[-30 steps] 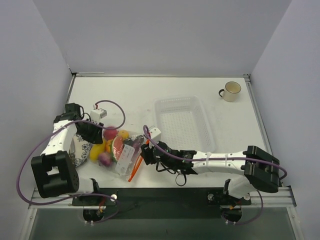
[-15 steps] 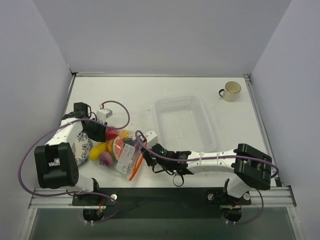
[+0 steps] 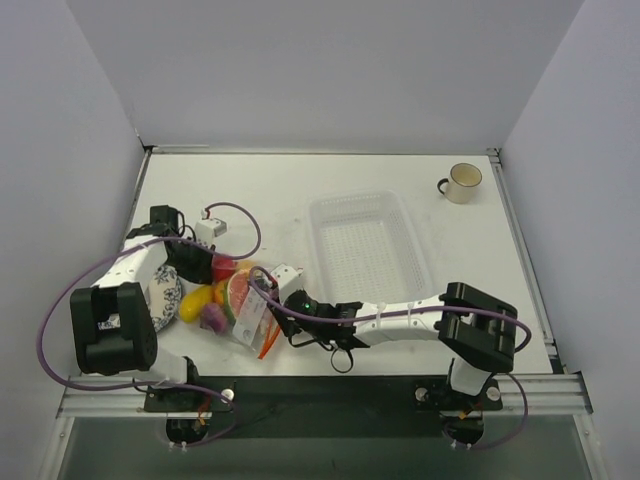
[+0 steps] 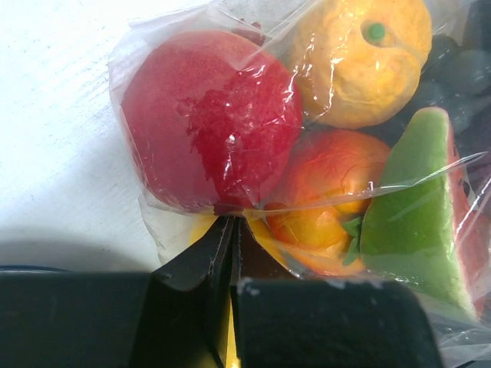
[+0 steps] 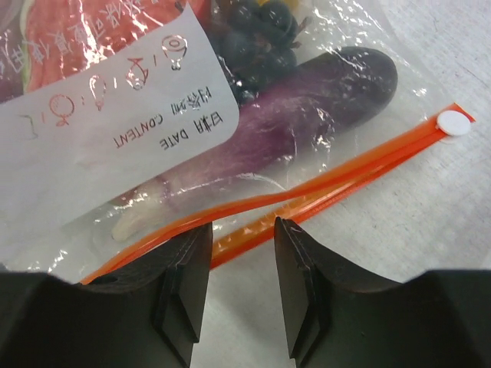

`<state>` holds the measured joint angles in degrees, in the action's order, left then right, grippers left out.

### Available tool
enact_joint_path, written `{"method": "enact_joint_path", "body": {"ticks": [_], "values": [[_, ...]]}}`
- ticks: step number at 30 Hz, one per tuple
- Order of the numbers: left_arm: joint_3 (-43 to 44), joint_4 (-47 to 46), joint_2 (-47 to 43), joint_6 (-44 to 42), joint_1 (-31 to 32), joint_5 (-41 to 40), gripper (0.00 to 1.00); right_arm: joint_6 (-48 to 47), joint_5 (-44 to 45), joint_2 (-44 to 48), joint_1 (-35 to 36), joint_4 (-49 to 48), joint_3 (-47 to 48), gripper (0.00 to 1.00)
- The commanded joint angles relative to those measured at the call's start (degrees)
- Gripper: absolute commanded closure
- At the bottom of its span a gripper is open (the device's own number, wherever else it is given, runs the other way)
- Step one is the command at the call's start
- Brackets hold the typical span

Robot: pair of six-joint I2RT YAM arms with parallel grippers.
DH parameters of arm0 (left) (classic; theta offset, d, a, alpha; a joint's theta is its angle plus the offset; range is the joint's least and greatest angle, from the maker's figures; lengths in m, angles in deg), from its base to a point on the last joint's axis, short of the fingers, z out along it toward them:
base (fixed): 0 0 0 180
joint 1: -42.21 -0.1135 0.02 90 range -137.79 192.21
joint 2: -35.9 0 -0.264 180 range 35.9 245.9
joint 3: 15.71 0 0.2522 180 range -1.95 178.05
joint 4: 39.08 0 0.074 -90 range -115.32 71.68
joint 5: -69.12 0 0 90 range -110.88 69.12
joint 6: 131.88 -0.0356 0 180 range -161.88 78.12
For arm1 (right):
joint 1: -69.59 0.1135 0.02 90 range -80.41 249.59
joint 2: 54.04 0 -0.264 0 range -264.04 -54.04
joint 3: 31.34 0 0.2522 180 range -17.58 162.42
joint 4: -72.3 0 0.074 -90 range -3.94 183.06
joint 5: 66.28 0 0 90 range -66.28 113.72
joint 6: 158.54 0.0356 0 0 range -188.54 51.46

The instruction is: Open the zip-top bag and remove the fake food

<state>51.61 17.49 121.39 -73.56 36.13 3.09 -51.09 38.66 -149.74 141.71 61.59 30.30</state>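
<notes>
with the left gripper pinching the zip-top bag tight, the right gripper, fingers spread, should close only on the orange zip strip.

White basket, mug far right, perhaps a plate.

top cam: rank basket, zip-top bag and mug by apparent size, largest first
1. white mesh basket: clearly the largest.
2. zip-top bag: mid-sized. Its edges are partly hidden, so the full outline is unsure.
3. mug: the smallest, and farthest from the camera.
</notes>
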Motion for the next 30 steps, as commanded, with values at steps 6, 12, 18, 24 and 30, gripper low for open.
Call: {"method": "enact_joint_path", "body": {"ticks": [6,12,18,24,30], "values": [[0.32,1.93,-2.17,-0.57,1.43,-1.03,0.91,-1.28,0.53,-2.39,1.44,-0.32,7.14,0.56],[-0.47,2.1,-2.79,-0.66,1.43,-0.32,0.91,-1.72,3.08,-6.15,1.45,2.13,11.51,0.42],[-1.53,1.93,-3.23,-1.45,1.43,-1.11,0.91,1.35,8.08,-10.65,1.62,11.98,16.29,0.41],[-2.06,1.67,-3.23,-1.72,1.34,-1.47,0.91,1.18,7.83,-1.08,2.85,3.56,5.4,0.42],[-2.06,1.49,-2.44,-1.45,1.34,-1.47,0.91,0.3,8.61,8.77,3.47,0.21,-0.68,0.42]]}}
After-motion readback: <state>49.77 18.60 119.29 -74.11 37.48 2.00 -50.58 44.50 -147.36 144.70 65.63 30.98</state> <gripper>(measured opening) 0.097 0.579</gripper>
